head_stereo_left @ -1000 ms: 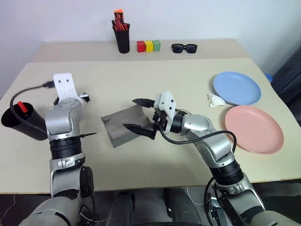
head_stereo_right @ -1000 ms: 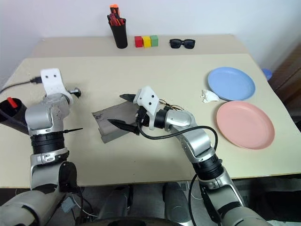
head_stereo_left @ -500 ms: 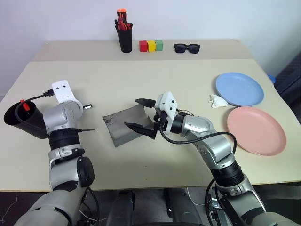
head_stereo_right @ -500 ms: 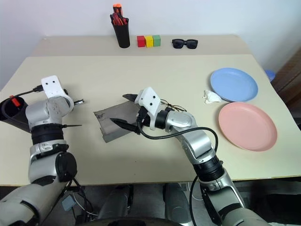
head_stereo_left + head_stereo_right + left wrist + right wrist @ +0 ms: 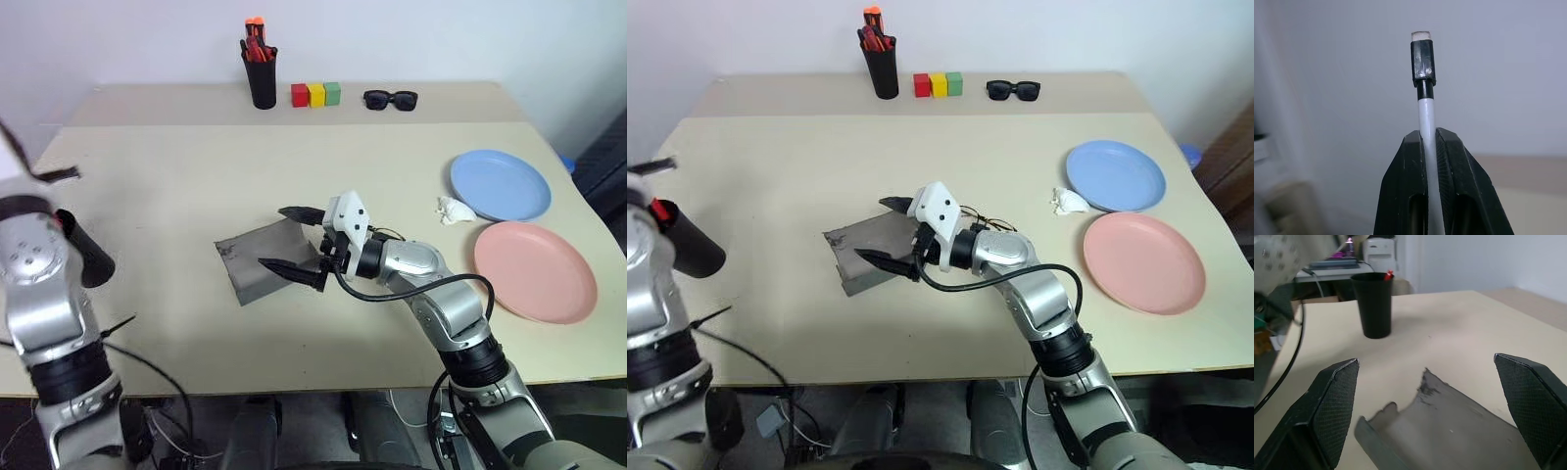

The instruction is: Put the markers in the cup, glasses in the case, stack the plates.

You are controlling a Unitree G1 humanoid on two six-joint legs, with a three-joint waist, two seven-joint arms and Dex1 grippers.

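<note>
I have the left end effector point(image 5: 1429, 142) clenched on the slim white black-capped marker point(image 5: 1426, 105), raised to drop into the wide black plastic cup point(image 5: 688, 243) at nine o'clock, while the right end effector point(image 5: 300, 241) gapes over the grey fabric case point(image 5: 260, 264).

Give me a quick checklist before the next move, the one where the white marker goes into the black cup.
1. Left pincer shut on the white marker: ok, the marker stands straight between the fingers, black cap end up.
2. Black cup upright on the table: ok.
3. Red marker already in the cup: ok, its tip pokes above the rim.
4. Marker lined up over the cup mouth: cannot tell from these views.
5. Right pincer out of the way: ok, open beside the grey case, apart from the cup.
6. Plates stacked: not ok, blue plate and pink plate lie side by side.
</note>
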